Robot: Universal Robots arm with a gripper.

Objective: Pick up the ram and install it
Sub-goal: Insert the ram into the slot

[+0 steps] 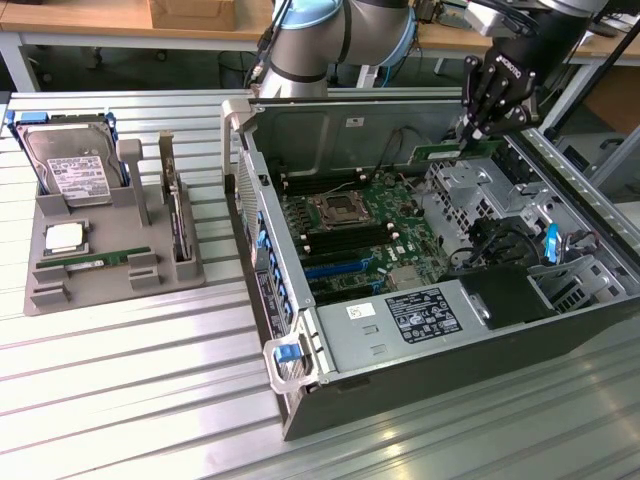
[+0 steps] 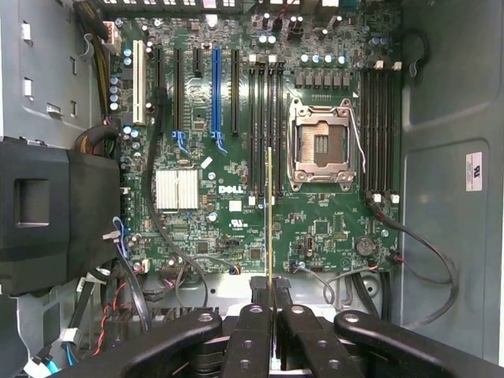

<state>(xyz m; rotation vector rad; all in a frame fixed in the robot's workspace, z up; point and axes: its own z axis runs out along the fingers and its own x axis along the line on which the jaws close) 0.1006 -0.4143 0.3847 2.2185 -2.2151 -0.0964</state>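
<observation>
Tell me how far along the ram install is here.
Done: the ram is picked up, clamped in the shut gripper. In hand: it hangs edge-on above the motherboard. Left: it is not yet seated; the black memory slots stand empty.

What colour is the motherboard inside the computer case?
Green motherboard, best seen in the wrist view.

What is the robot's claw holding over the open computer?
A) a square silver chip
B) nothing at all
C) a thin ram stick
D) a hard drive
C: the gripper is shut on the ram, which shows edge-on as a thin strip above the motherboard.
</observation>
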